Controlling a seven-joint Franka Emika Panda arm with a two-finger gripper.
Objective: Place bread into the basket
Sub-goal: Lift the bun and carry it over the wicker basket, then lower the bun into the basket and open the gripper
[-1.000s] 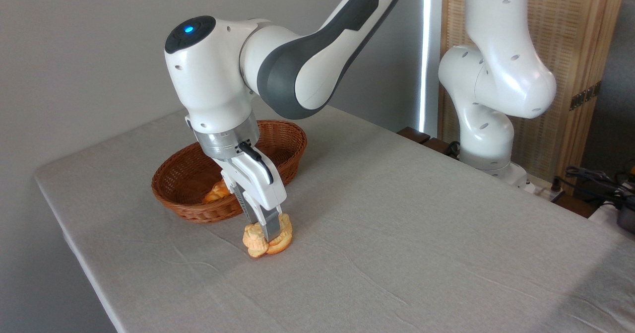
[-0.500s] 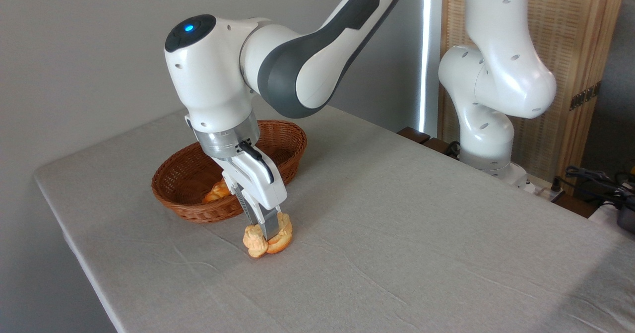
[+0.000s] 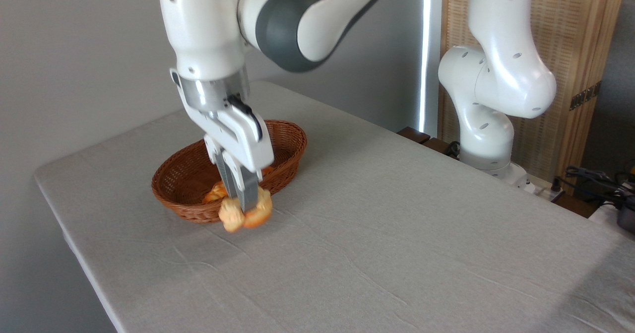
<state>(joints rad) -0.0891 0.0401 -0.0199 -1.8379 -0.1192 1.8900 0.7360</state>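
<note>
While tool (image 3: 244, 209) grips bread (image 3: 246, 215) at rim, basket (image 3: 178, 189) holds orange loaf (image 3: 217, 192).

Woven wicker basket (image 3: 285, 147) (rough), matt cloth table (image 3: 397, 233).

No legible text, label, brand, number or sign appears on any surface in view.
</note>
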